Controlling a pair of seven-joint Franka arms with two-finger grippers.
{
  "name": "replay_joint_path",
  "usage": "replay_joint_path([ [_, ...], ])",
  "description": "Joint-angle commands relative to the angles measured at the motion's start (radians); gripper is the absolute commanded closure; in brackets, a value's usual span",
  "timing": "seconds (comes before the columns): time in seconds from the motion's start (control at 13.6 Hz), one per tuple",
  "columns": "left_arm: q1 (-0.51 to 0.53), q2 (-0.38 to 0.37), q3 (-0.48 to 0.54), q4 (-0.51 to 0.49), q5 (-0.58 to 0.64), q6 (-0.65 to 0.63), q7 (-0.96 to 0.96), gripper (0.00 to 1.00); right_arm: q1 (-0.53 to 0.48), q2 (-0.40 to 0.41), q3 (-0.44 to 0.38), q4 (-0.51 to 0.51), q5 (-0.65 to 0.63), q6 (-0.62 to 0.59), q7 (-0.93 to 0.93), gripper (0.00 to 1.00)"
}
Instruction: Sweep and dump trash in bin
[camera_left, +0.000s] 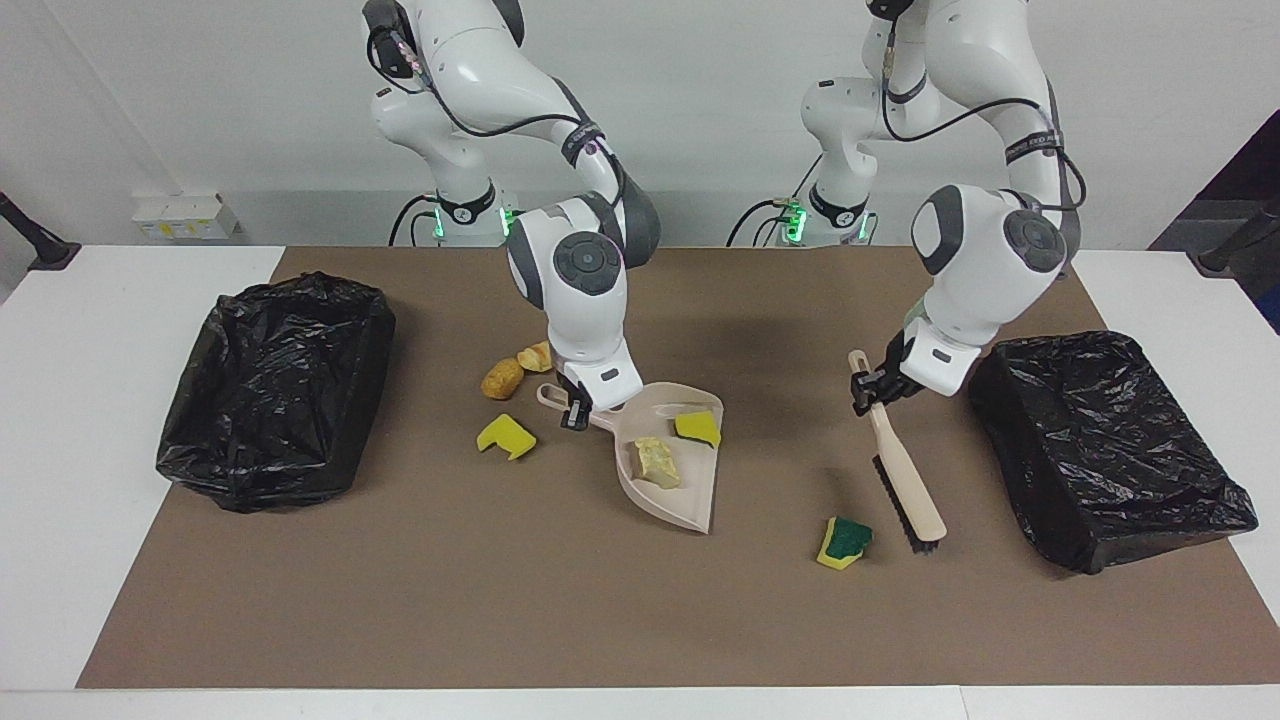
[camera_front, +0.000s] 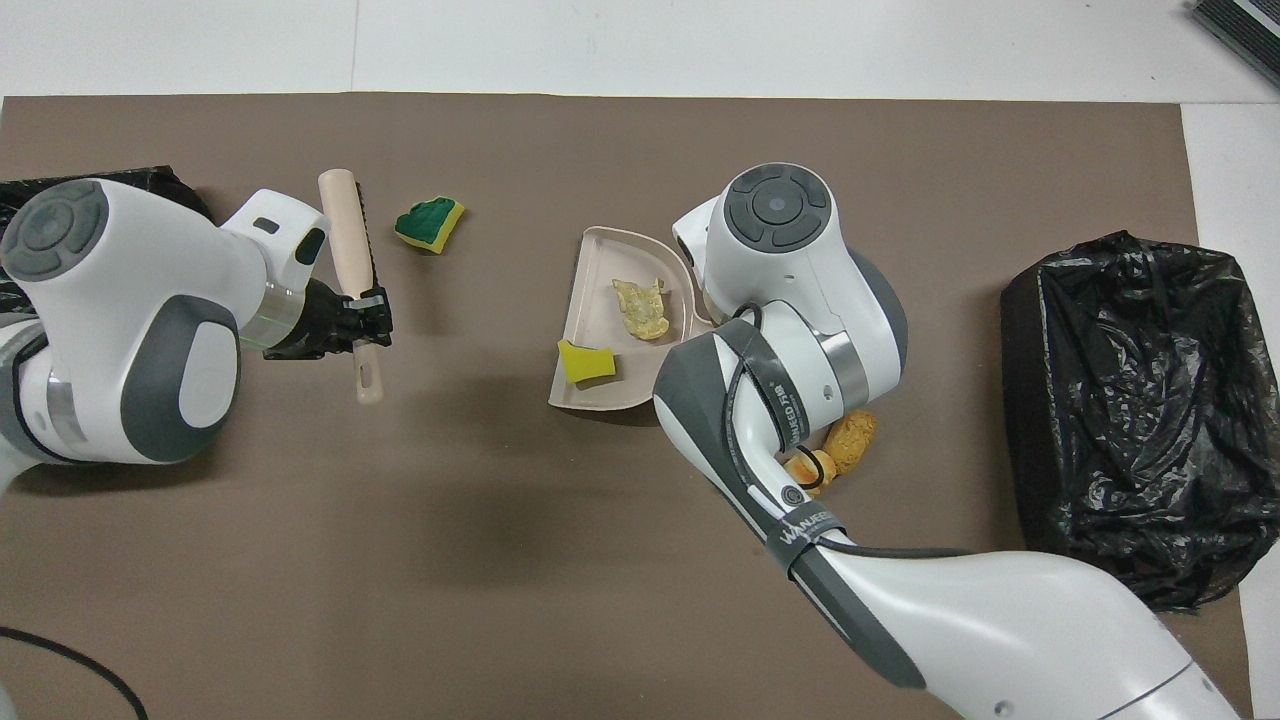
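Left gripper (camera_left: 868, 388): closed on handle of beige plastic brush with black bristles (camera_left: 905, 478), just beside green-and-yellow sponge (camera_left: 843, 541).
Right gripper (camera_left: 574, 411): closed on beige plastic dustpan (camera_left: 668, 480) handle; inside, yellow sponge chunk (camera_left: 697, 427), pale lump (camera_left: 655, 461).

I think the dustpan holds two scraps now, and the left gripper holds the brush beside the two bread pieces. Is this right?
Not quite. The dustpan does hold two scraps, and the left gripper holds the brush, but the brush is beside the green-and-yellow sponge, not the bread pieces. The facing view shows this.
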Motion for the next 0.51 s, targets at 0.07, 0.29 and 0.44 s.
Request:
replay_joint_path([
  [0.07, 0.030, 0.182, -0.013, 0.184, 0.022, -0.032, 0.108, 1.00, -0.002, -0.010, 0.006, -0.021, 0.009, 0.020, 0.042, 1.00],
  [0.29, -0.009, 0.183, -0.015, 0.134, 0.010, -0.002, 0.158, 1.00, -0.002, -0.010, 0.006, -0.021, 0.009, 0.020, 0.042, 1.00],
  [0.44, -0.039, 0.161, -0.021, 0.098, 0.010, -0.015, 0.226, 1.00, -0.002, -0.010, 0.006, -0.023, 0.009, 0.031, 0.042, 1.00],
])
